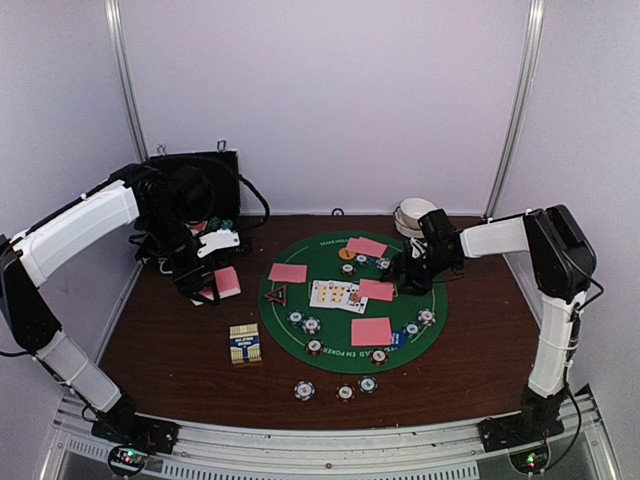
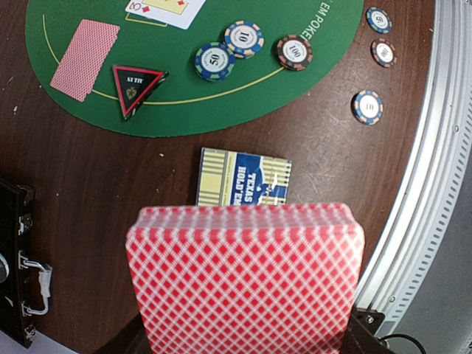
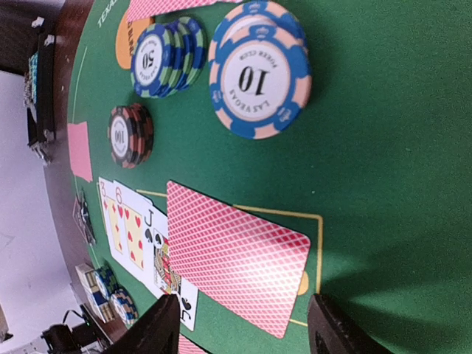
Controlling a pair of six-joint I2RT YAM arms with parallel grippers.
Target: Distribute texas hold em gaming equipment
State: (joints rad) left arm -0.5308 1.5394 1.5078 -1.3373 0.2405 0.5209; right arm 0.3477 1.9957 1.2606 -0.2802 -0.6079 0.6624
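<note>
Cards (image 1: pixel 371 331) with pink backs lie face down at four spots on the green mat (image 3: pixel 383 162), set around a short row of face-up cards (image 1: pixel 337 295) at its middle. A thick deck (image 2: pixel 247 280) with the same backs is clamped in the left gripper (image 1: pixel 210 290), jaws closed on it. It is above the bare table (image 1: pixel 170 350), left of the mat and in front of the black case (image 1: pixel 195 185) (from the left wrist the deck fills the lower view, and the box (image 2: pixel 243 177) lies on the wood just beyond it, near the mat's edge). The right gripper (image 3: pixel 243 328) hangs low over the mat's right half, its fingers standing apart with nothing between them. One face-down card lies flat on the felt just ahead of them, overlapping the end of the face-up row.

Chips (image 3: pixel 258 74) sit in small stacks and singles. From the right wrist, a blue-and-pink stack marked 10, a blue-and-green stack marked 50 and a red-and-black stack marked 100 stand close together on the far side of the mat. The orange button (image 3: pixel 129 40) lies flat just beside the 50 stack. More chips ring the near half of the mat, and three sit off it on the table, in a loose row toward the arms' bases. The red triangle (image 2: pixel 136 87) lies near the mat's left rim, just beside a face-down card. A white bowl (image 1: pixel 412 215) stands on the table behind the right gripper, off the mat.
</note>
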